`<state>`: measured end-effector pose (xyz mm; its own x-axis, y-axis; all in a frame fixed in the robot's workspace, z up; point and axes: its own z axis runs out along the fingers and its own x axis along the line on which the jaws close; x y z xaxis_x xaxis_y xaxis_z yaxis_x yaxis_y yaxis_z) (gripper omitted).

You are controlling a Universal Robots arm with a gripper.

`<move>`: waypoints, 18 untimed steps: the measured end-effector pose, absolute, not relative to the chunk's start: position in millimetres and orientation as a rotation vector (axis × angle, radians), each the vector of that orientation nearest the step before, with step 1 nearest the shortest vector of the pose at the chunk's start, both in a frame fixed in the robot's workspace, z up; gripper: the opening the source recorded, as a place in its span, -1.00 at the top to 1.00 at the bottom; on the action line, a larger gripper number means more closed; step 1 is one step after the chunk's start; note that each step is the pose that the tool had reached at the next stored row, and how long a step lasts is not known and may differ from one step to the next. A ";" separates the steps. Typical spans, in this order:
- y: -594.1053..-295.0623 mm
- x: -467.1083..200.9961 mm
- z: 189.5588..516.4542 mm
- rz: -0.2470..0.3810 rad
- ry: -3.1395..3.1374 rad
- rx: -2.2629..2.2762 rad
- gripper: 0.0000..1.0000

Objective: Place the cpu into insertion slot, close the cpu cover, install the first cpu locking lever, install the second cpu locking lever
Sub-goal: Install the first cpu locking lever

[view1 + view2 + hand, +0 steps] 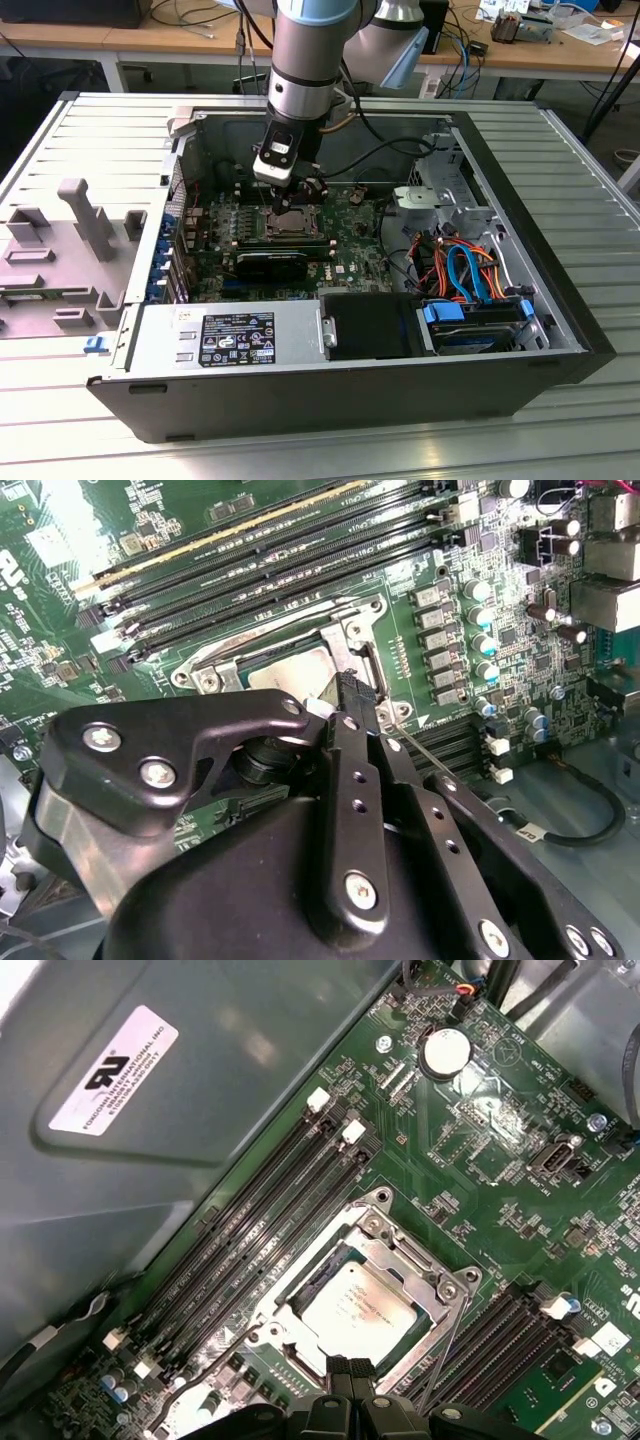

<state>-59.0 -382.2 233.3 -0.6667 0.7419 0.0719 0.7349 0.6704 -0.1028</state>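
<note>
Silver-grey, the cpu [352, 1305] is sitting in the insertion slot [315, 1280], with the cpu cover [402, 1255] lying shut around it and a thin locking lever [447, 1345] running along the cover's side. The gripper [350, 1368] is hovering just beside the cover's edge, its fingers pressing together.

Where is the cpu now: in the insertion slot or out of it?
In. The cpu lies flat inside the insertion slot, with the cpu cover framing its metal top.

Silver-grey arm [300, 70] with pale blue joint caps [402, 55], black jaws studded with silver screws [360, 888]
</note>
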 end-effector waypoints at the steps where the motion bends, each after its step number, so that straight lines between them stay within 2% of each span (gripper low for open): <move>1: -382.2 -59.0 233.3 0.099 -2.773 -1.227 0.79; 18: -382.2 -59.0 233.3 0.101 -2.790 -1.190 0.79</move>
<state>-59.0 -382.2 233.3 -0.6878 0.7223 0.0719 0.7152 0.6913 -0.1029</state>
